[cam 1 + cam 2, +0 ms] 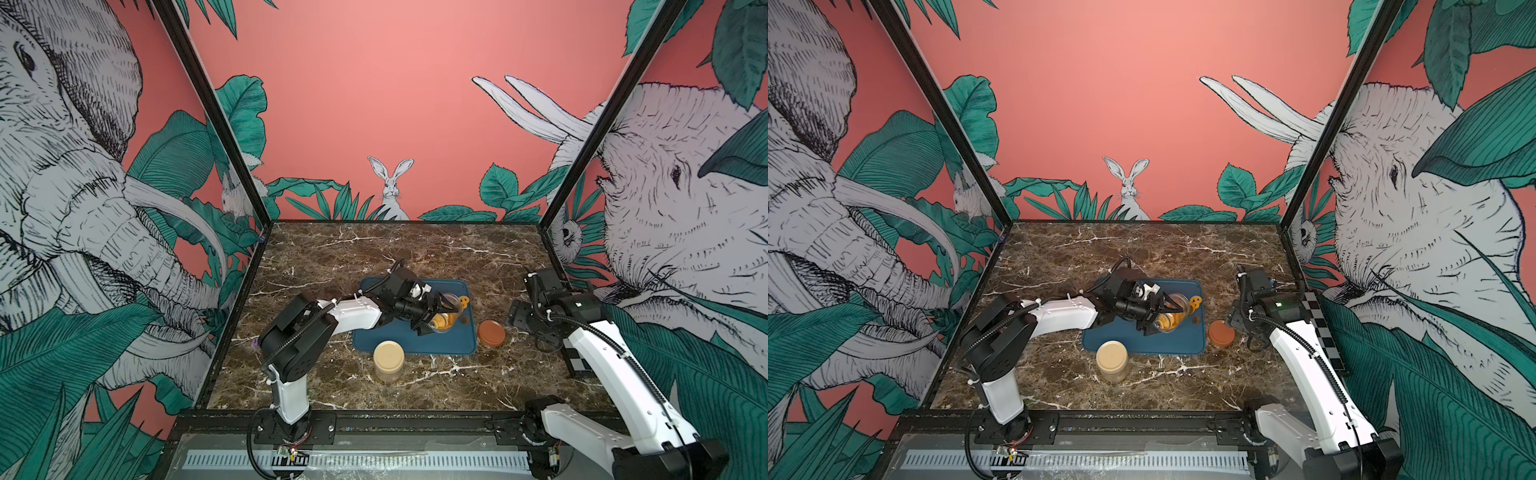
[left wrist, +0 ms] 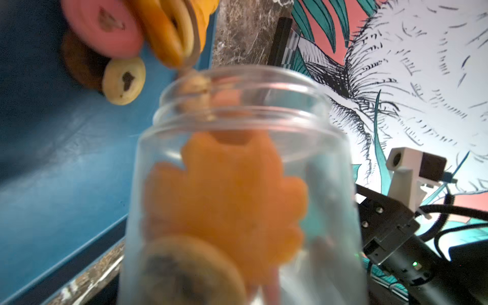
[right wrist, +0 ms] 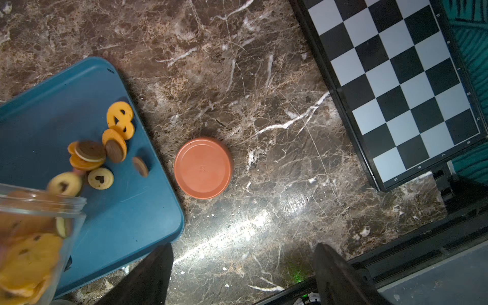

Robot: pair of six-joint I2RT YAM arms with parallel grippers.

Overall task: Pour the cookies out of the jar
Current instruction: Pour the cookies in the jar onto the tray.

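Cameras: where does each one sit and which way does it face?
Top views: high at the front, facing down and inward over the table; the left gripper tilts the jar over the tray, the right gripper hangs near the lid.
Left wrist: behind the jar, facing along it to the falling cookies; its own gripper is unseen.
Right wrist: faces down on the lid; its own fingers stand apart.
Shared: both wrist views show jar, cookies and tray.

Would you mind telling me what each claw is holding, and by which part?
The left claw grips the clear cookie jar around its body, toward the base, mouth tipped over the blue tray. The right claw is open and holds nothing.
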